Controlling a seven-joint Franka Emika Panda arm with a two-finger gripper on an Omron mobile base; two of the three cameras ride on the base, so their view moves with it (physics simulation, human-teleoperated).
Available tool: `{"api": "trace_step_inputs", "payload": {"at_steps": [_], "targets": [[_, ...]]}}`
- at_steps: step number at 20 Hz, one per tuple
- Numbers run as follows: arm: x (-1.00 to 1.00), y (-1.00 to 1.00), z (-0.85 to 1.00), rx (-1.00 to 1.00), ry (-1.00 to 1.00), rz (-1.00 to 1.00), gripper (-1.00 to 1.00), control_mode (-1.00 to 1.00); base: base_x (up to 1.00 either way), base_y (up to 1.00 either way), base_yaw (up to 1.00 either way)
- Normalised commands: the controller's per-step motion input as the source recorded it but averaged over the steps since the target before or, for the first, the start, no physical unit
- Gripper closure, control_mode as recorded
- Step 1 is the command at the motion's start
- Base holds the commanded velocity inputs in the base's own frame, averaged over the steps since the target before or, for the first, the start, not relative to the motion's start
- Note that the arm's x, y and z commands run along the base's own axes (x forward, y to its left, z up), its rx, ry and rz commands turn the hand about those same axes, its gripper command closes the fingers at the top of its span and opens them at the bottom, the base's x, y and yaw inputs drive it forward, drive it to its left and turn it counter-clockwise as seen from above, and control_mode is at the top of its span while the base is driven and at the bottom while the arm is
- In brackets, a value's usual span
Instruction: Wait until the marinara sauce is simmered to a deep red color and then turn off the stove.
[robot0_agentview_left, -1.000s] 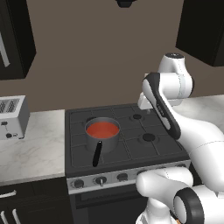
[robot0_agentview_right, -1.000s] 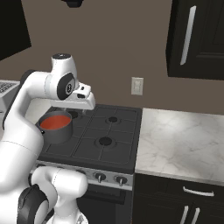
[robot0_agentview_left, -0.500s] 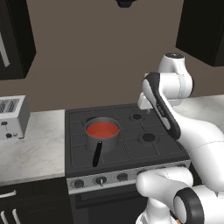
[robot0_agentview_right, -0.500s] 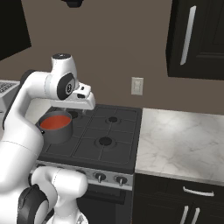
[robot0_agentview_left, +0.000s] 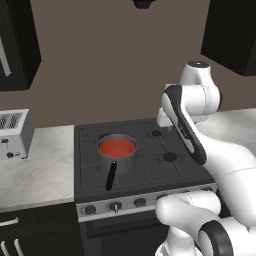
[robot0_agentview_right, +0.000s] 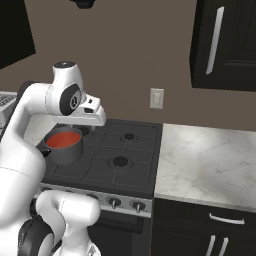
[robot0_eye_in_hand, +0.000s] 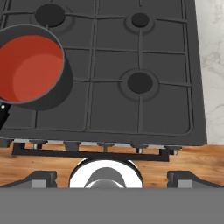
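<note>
My arm has moved slightly since the earlier frames, and the saucepan (robot0_agentview_left: 116, 154) is at the same place. My claw (robot0_eye_in_hand: 111, 178) hangs high over the stove (robot0_agentview_left: 150, 172) with its two fingers spread wide, holding nothing. The marinara sauce (robot0_agentview_left: 117, 148) is a flat orange-red disc that fills the saucepan, which stands on the front left burner with its black handle (robot0_agentview_left: 111, 176) pointing toward the knob row (robot0_agentview_left: 115, 205). In the hand view the sauce (robot0_eye_in_hand: 29, 68) is at the left edge, apart from my fingers. A silver toaster (robot0_agentview_left: 14, 134) stands on the counter (robot0_agentview_left: 37, 172) left of the stove.
</note>
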Motion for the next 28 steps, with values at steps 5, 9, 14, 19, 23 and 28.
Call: {"api": "trace_step_inputs", "payload": {"at_steps": [5, 9, 14, 19, 23, 28], "targets": [[-0.4, 0.53, -0.01, -0.16, -0.1, 0.06, -1.0, -1.0, 0.0, 0.0, 0.0], [-0.33, 0.81, -0.16, -0.24, -0.1, 0.14, -1.0, -1.0, 0.0, 0.0, 0.0], [-0.24, 0.78, -0.21, -0.2, -0.09, 0.15, -1.0, -1.0, 0.0, 0.0, 0.0], [-0.23, 0.7, -0.23, -0.17, -0.1, 0.15, -1.0, -1.0, 0.0, 0.0, 0.0], [-0.24, 0.64, -0.26, -0.17, -0.1, 0.14, -1.0, -1.0, 0.0, 0.0, 0.0], [-0.28, 0.49, -0.3, -0.22, -0.12, 0.13, -1.0, -1.0, 0.0, 0.0, 0.0]]}}
